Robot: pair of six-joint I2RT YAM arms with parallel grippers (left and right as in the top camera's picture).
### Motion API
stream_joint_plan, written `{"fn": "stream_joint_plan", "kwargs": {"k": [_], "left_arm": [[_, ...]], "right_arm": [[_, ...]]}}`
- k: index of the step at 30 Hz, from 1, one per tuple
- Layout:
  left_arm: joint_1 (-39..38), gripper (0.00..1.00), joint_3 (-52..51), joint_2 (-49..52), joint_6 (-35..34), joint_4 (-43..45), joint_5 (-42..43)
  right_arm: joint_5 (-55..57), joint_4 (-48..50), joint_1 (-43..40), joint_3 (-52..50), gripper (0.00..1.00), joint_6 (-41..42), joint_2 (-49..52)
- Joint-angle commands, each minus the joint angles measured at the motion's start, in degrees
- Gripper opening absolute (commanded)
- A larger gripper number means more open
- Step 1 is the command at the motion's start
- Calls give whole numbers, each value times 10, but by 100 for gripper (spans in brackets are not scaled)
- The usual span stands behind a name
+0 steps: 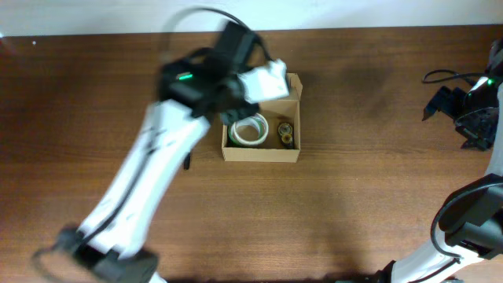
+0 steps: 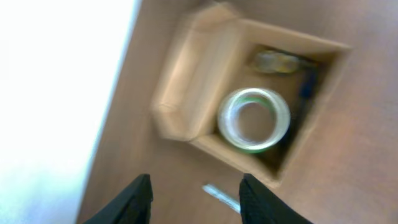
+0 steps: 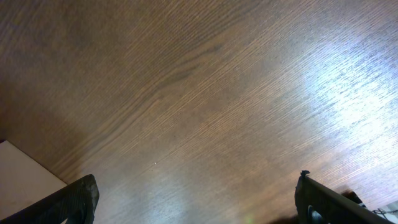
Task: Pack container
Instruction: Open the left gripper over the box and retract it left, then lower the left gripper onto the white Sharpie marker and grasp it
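Observation:
The container (image 1: 262, 153) is a small tan cardboard box near the table's middle, open at the top. Inside lie a white tape roll (image 1: 249, 130) and darker small items (image 1: 285, 132). The left wrist view shows the container (image 2: 180, 93) from above with the roll (image 2: 254, 119) in it. My left gripper (image 2: 194, 198) is open and empty, above the box; the view is blurred. In the overhead view the left arm covers the box's back left. My right gripper (image 3: 199, 199) is open and empty over bare wood at the far right.
A thin pale strip (image 2: 219, 196) lies on the table between the left fingers. The table's far edge and white wall (image 1: 330, 12) run along the top. Cables and the right arm's base (image 1: 471, 98) sit at the right edge.

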Motion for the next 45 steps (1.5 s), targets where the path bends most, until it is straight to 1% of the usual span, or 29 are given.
{"fn": "stream_joint_plan", "kwargs": {"k": [1, 3, 5, 7, 9, 11, 12, 17, 21, 33, 45], "left_arm": [[83, 47, -95, -81, -55, 49, -14], [139, 47, -173, -129, -114, 109, -14], [197, 46, -255, -163, -218, 166, -14], [251, 45, -329, -174, -331, 186, -14], [284, 45, -385, -162, -392, 190, -6], [296, 45, -429, -134, -399, 212, 25], [294, 45, -441, -114, -399, 223, 27], [264, 46, -445, -14, -398, 243, 18], [256, 46, -445, 21, -399, 257, 18], [220, 47, -445, 64, -399, 322, 29], [212, 47, -445, 104, -407, 317, 27]], "right_arm": [[-5, 0, -1, -2, 99, -2, -9], [-5, 0, -1, -2, 99, -2, -9], [-5, 0, -1, -2, 99, -2, -9], [-5, 0, -1, -2, 99, -2, -9], [-5, 0, -1, -2, 99, -2, -9], [-5, 0, -1, -2, 99, -2, -9], [-5, 0, -1, -2, 99, -2, -9], [-5, 0, -1, -2, 99, -2, -9], [-5, 0, -1, -2, 99, -2, -9], [-5, 0, -1, -2, 99, -2, -9], [-5, 0, -1, -2, 99, -2, -9]]}}
